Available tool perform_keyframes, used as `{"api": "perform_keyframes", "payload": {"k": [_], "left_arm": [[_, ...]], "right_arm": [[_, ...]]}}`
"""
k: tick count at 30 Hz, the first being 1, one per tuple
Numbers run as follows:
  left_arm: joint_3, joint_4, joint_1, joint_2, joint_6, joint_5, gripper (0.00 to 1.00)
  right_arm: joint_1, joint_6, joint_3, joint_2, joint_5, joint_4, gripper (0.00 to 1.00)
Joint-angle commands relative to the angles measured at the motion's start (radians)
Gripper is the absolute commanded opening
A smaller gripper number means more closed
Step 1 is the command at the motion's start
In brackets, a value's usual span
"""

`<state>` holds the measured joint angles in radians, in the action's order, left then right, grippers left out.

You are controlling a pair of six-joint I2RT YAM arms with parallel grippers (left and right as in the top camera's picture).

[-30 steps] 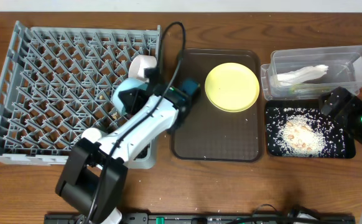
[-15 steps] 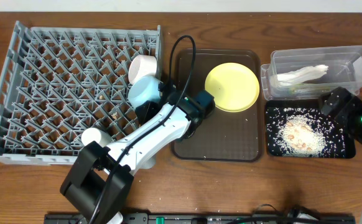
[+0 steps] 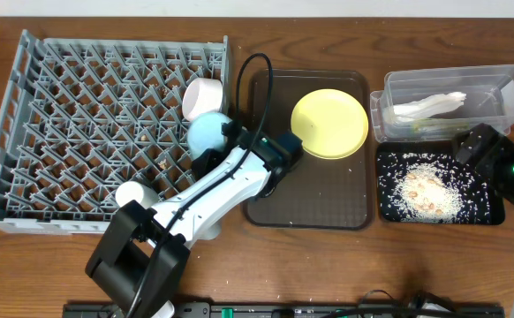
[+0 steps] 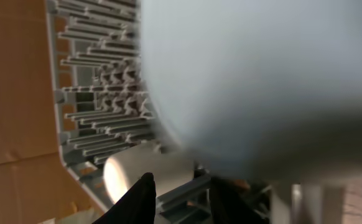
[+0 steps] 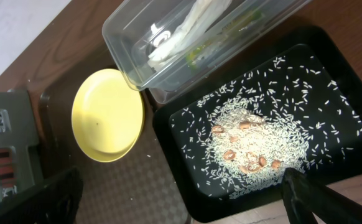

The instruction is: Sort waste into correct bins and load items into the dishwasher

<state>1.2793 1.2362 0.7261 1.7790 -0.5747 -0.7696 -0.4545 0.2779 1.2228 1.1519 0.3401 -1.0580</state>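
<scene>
The light blue bowl (image 3: 210,132) rests at the right edge of the grey dishwasher rack (image 3: 80,115), just below the white bowl (image 3: 206,94). My left gripper (image 3: 230,141) is right beside the blue bowl, which fills the left wrist view as a pale blur (image 4: 262,81). There my left gripper (image 4: 178,183) is partly open, with only a rack bar between its fingers. The yellow plate (image 3: 329,124) lies on the brown tray (image 3: 306,199). My right gripper (image 3: 504,172) hangs open over the black tray (image 3: 487,212) of rice crumbs (image 5: 249,140), holding nothing.
The clear tub (image 3: 495,84) at the back right holds the white napkin (image 3: 429,106). In the right wrist view the tub (image 5: 131,25) sits at the top, above the yellow plate (image 5: 107,115) and the black tray (image 5: 181,186). A black cable (image 3: 261,75) loops over the rack's edge.
My left arm has drawn back to the right and its jaws have parted. The blue bowl, held a second ago, now sits in the rack by the white bowl. The right arm is still.
</scene>
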Motion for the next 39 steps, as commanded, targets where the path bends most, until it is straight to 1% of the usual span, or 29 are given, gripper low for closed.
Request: {"api": "perform_keyframes", "payload": {"k": [1, 9, 11, 13, 15, 16, 18, 21, 23, 24, 25, 27, 31, 35, 37, 39], "left_arm": [[-0.004, 0.02, -0.023, -0.005, -0.049, -0.077, 0.31], [-0.003, 0.013, -0.091, -0.036, -0.048, -0.079, 0.31], [0.005, 0.016, -0.084, -0.036, -0.047, -0.056, 0.31], [0.028, 0.015, -0.066, -0.037, -0.03, 0.002, 0.31], [0.068, -0.013, -0.028, -0.046, 0.026, 0.1, 0.32], [0.079, -0.033, -0.018, -0.05, 0.039, 0.134, 0.35], [0.093, -0.11, -0.003, -0.066, 0.071, 0.249, 0.4], [0.094, -0.276, -0.007, -0.085, 0.14, 0.526, 0.48], [0.093, -0.356, -0.024, -0.084, 0.153, 0.672, 0.56], [0.093, -0.395, -0.038, -0.081, 0.153, 0.746, 0.59], [0.093, -0.422, -0.051, -0.077, 0.154, 0.8, 0.6], [0.092, -0.447, -0.071, -0.068, 0.156, 0.852, 0.6], [0.077, -0.477, -0.097, -0.037, 0.164, 0.894, 0.6], [0.07, -0.482, -0.098, 0.019, 0.259, 0.888, 0.6], [0.07, -0.483, -0.101, 0.056, 0.278, 0.86, 0.6], [0.069, -0.481, -0.104, 0.108, 0.291, 0.802, 0.6]], "right_arm": [[-0.008, 0.006, 0.006, 0.0, -0.003, -0.002, 0.99], [-0.008, 0.006, 0.006, 0.0, -0.003, -0.002, 0.99], [-0.008, 0.006, 0.006, 0.0, -0.003, -0.002, 0.99], [-0.008, 0.006, 0.006, 0.0, -0.003, -0.002, 0.99], [-0.008, 0.006, 0.006, 0.0, -0.003, -0.002, 0.99], [-0.008, 0.006, 0.006, 0.0, -0.003, -0.002, 0.99], [-0.008, 0.006, 0.006, 0.0, -0.003, -0.002, 0.99], [-0.008, 0.006, 0.006, 0.0, -0.003, -0.002, 0.99], [-0.008, 0.006, 0.006, 0.0, -0.003, -0.002, 0.99], [-0.008, 0.006, 0.006, 0.0, -0.003, -0.002, 0.99], [-0.008, 0.006, 0.006, 0.0, -0.003, -0.002, 0.99], [-0.008, 0.006, 0.006, 0.0, -0.003, -0.002, 0.99], [-0.008, 0.006, 0.006, 0.0, -0.003, -0.002, 0.99], [-0.008, 0.006, 0.006, 0.0, -0.003, -0.002, 0.99], [-0.008, 0.006, 0.006, 0.0, -0.003, -0.002, 0.99], [-0.008, 0.006, 0.006, 0.0, -0.003, -0.002, 0.99]]}}
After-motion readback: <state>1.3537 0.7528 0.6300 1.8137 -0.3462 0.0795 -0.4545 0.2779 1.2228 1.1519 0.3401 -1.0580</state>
